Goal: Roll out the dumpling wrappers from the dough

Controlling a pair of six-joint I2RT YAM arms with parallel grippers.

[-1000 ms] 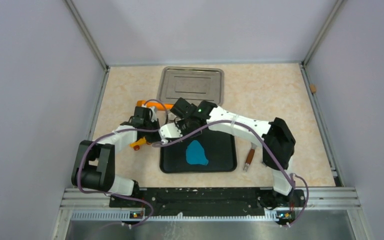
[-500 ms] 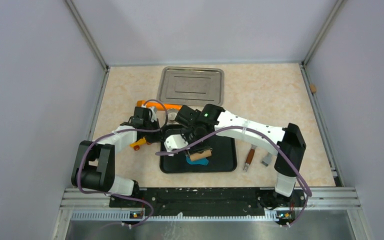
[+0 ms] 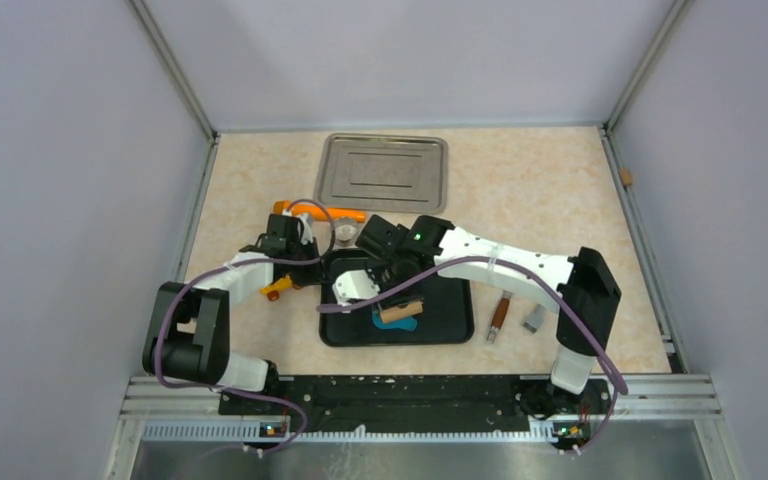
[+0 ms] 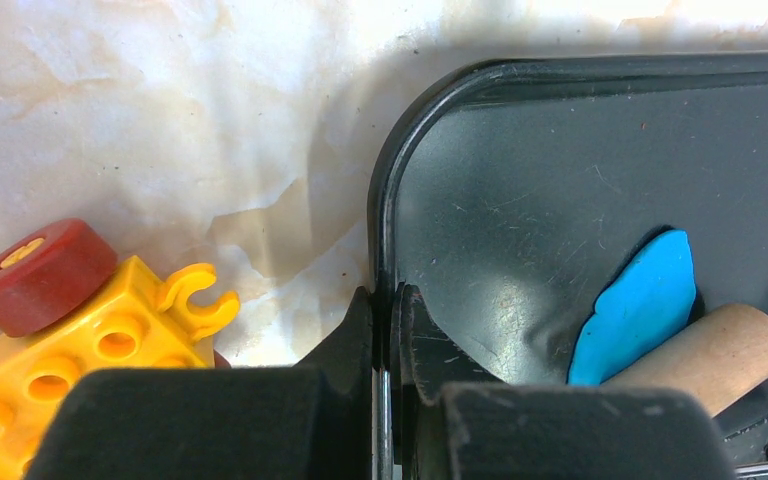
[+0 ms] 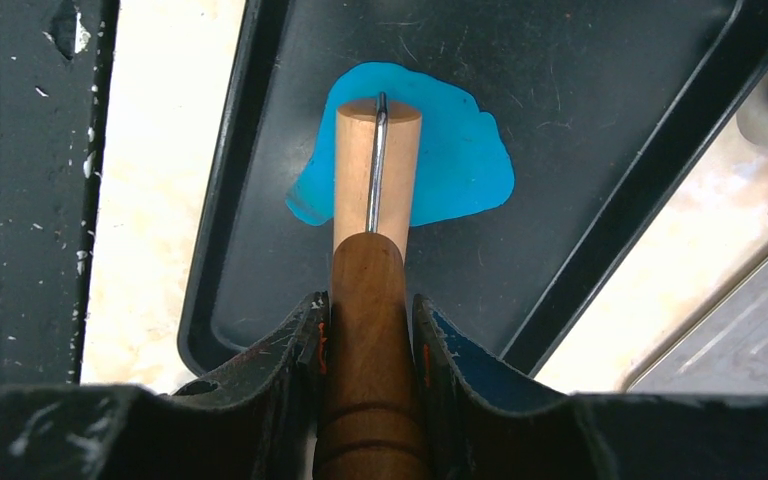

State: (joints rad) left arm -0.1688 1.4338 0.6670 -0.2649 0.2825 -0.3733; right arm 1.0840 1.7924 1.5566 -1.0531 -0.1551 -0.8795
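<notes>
The dough (image 5: 460,150) is a flat, irregular blue sheet on the floor of the black tray (image 5: 600,150). My right gripper (image 5: 368,315) is shut on the dark wooden handle of a rolling pin. Its pale roller (image 5: 375,170) lies across the dough's middle. From above, the roller (image 3: 401,311) covers part of the dough (image 3: 403,324), with the right gripper (image 3: 378,300) just left of it. My left gripper (image 4: 385,310) is shut on the tray's left rim (image 4: 385,200). No dumpling wrappers are in view.
A metal tray (image 3: 385,170) sits at the back. An orange cylinder (image 3: 320,211) and a round metal cutter (image 3: 345,233) lie behind the black tray (image 3: 450,335). A brown-handled tool (image 3: 498,318) and a small grey piece (image 3: 533,321) lie to its right. A yellow toy brick (image 4: 70,350) lies to its left.
The right arm has swung from the tray's far-left corner toward the near side, and the roller now lies on dough that was uncovered a second ago. The left arm has not moved.
</notes>
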